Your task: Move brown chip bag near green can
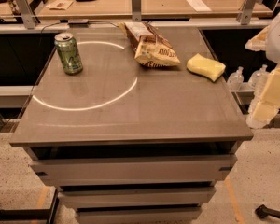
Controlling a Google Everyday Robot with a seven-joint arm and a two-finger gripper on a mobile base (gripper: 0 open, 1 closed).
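Hanging right of the table (130, 120), jaws touch nothing.

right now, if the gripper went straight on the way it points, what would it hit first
Likely nothing on the table: the gripper, right of the table's edge, seems to point down, toward the floor; depth unclear.
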